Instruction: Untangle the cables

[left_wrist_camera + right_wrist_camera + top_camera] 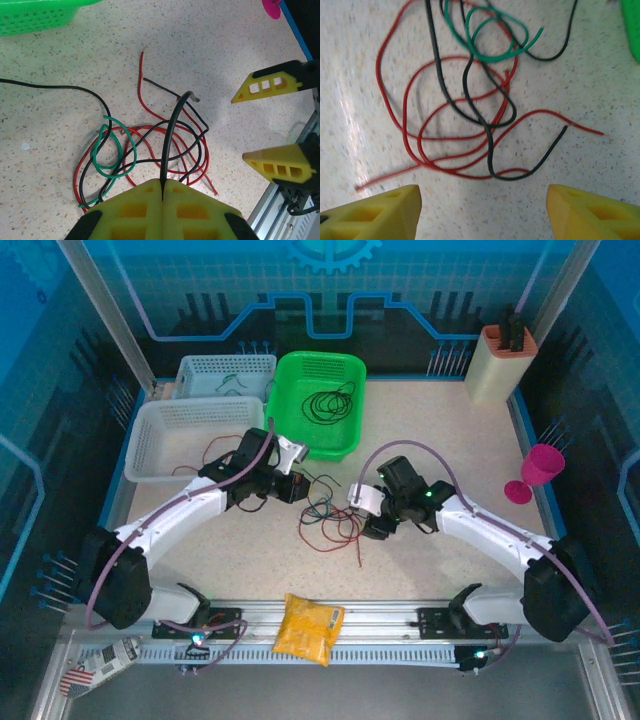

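A loose tangle of red, green and black cables lies on the table between the two arms. In the left wrist view, my left gripper is shut on a black cable, which rises from the jaws and curves over the red loops. My right gripper is open just short of the tangle, nothing between its yellow fingers. Ahead of it lie red strands, a black strand and a green loop. Its fingers also appear in the left wrist view.
A green basket at the back holds a coiled black cable. Two white baskets stand to its left, the far one holding a green wire. A yellow bag lies on the front rail. A pink cup and a beige holder are at the right.
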Available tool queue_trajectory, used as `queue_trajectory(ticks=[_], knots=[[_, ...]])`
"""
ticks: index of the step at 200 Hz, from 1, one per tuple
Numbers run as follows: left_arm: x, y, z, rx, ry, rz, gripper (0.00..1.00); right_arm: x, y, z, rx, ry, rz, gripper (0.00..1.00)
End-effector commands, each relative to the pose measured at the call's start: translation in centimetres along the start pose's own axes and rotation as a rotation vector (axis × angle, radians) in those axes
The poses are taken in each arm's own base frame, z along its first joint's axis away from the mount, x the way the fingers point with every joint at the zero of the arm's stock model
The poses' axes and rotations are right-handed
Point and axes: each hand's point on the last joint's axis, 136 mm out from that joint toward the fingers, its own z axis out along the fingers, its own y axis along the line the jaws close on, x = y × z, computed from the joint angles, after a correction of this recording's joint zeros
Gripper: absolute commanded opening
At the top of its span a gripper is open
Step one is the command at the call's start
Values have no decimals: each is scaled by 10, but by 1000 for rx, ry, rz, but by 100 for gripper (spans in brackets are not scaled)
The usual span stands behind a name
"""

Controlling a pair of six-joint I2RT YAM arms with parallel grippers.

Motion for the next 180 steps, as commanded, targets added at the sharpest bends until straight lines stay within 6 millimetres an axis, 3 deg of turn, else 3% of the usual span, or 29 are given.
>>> queue_trajectory(ticks=[1,72,99,124,135,180], knots=[[-5,-12,-7,26,1,6,0,-1,4,4,-73,-69,-122,64],[-11,-16,-10,39,0,26,0,-10,11,31,-171,-123,-105,57],[-13,-17,-11,37,-5,32,0,-13,8,40,-178,-132,-80,37],[-14,-16,-12,28,-7,33,0,-16,7,40,-185,-137,-64,10],[-14,-14,-12,17,-6,29,0,-17,6,36,-178,-138,-55,0],[-13,22,-12,-187,31,-8,0,-26,2,-5,-146,-199,49,0]])
